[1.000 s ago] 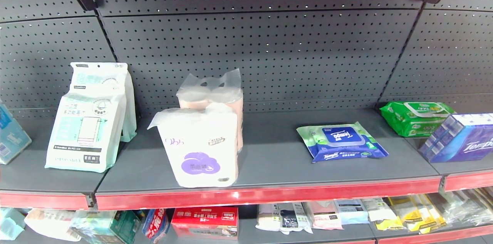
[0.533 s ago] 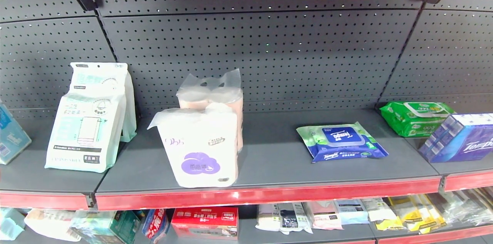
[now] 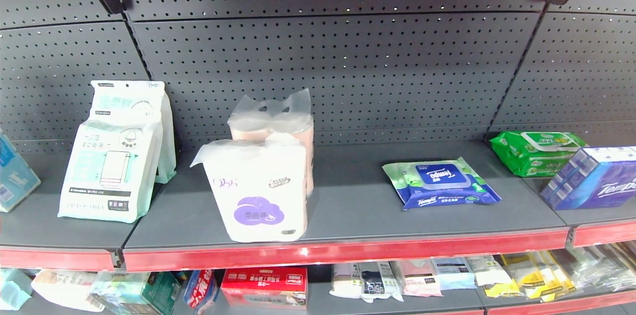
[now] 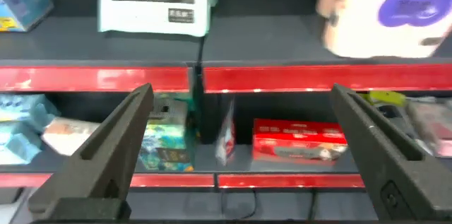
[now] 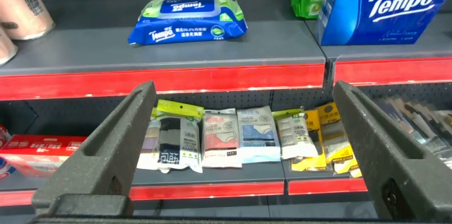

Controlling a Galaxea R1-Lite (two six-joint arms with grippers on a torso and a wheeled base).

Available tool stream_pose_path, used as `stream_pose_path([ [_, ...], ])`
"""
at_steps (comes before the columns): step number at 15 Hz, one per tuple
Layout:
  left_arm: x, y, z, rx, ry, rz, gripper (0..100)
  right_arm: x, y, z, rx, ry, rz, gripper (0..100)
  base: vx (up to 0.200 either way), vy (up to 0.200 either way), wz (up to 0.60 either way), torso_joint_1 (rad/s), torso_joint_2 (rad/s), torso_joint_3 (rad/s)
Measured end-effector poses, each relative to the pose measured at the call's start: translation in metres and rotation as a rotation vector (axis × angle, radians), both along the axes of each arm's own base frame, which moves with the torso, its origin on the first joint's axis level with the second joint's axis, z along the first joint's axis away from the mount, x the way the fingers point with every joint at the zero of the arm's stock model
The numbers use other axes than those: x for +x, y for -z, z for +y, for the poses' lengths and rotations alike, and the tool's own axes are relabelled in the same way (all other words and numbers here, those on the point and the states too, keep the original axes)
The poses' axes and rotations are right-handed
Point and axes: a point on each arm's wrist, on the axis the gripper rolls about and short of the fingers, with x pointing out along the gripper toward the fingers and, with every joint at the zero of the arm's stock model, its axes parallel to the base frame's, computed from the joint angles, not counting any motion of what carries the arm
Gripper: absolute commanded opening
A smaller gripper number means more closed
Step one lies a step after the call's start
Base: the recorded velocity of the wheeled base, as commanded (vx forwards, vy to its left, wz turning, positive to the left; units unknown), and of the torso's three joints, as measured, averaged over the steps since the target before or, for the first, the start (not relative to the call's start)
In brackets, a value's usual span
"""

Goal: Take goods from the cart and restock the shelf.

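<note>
The left gripper [image 4: 241, 91] and right gripper [image 5: 244, 86] are hovering near, fingers spread apart and gripping nothing. The shelf [image 3: 348, 205] is sitting just beyond, carrying a toilet roll pack [image 3: 261, 196] at its near edge and wipes [image 3: 439, 183] farther right; restocking is seemingly awaiting a fresh pickup.

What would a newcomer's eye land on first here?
Likely the white toilet roll pack with the purple cloud, upright at the front edge of the grey shelf, left of centre. To its right a blue wipes pack lies flat. The left gripper and right gripper face the shelving, jaws wide open and empty.
</note>
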Motion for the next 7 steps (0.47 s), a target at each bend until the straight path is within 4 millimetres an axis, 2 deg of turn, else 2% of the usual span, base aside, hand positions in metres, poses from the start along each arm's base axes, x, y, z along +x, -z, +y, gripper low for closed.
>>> stream_pose_path([
  [7,0.0006,0.0016,-0.0001,0.036,0.008,-0.012,100,0.0,0.0001,0.0,-0.006,0.0,0.001,100,0.0,0.0,0.0,0.0,0.0,0.0],
])
